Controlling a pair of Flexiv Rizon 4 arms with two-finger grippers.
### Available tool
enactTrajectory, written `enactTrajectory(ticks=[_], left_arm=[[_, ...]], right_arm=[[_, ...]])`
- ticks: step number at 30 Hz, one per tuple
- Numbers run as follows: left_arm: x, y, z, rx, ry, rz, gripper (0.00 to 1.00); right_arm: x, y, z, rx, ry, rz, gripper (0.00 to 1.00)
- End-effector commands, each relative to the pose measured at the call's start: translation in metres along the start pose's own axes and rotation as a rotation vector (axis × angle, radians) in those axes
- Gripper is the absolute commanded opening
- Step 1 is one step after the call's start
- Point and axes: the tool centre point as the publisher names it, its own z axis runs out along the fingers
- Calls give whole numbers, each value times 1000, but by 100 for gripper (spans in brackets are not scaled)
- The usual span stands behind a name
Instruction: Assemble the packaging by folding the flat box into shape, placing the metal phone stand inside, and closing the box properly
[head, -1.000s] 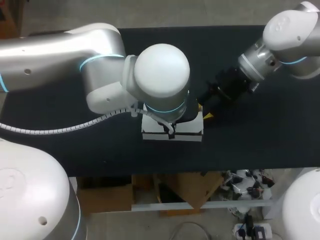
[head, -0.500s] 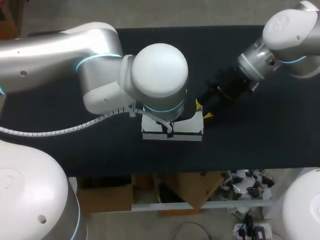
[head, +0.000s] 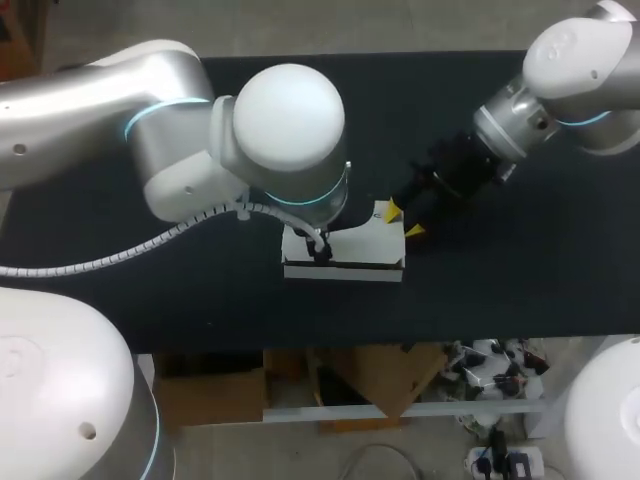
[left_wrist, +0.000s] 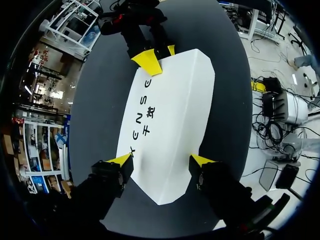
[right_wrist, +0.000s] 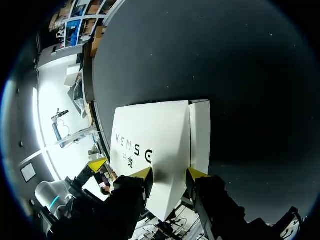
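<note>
In the head view, the white box (head: 365, 248) lies flat on the worktop (head: 520, 290), close to its near edge and about halfway along it. My left arm (head: 180, 150) hangs over the left part of the box and hides what is under it. My right tool (head: 403, 221) stands at the right end of the box, at its far corner. The metal phone stand shows nowhere, so I cannot say if it is inside. If it is not, a closed box would have to be opened again.

In the left wrist view, my left tool (left_wrist: 161, 160) is clamped across the box, with one yellow fingertip (left_wrist: 121, 160) on each long side, near one end. Because the hold is only at that end, I judge that a lift or a turn could bend the thin card or let it slip out.

In the right wrist view, the right tool has the end corner of the box directly ahead. I cannot tell whether it grips the corner or only stands beside it. If this tool pushes while the left one holds, the box may buckle or a flap may spring open. If the two pull in different directions, the card could tear.
</note>
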Motion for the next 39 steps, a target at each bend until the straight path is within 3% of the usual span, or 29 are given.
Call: enactTrajectory(ticks=[1, 16, 18, 24, 28, 39], left_arm=[[-1, 3, 4, 16, 11, 8, 72], [0, 2, 16, 4, 25, 14, 58], [0, 1, 16, 3, 22, 10, 49], [0, -1, 19, -3, 10, -2, 44], [0, -1, 19, 6, 6, -4, 35], [7, -4, 17, 19, -16, -6, 34]], right_arm=[[1, 2, 2, 5, 0, 1, 45], [1, 4, 0, 7, 1, -2, 45], [1, 4, 0, 7, 0, -3, 45], [1, 4, 0, 8, -1, -7, 45], [1, 4, 0, 7, 0, -9, 44], [0, 4, -1, 9, -1, -9, 45]])
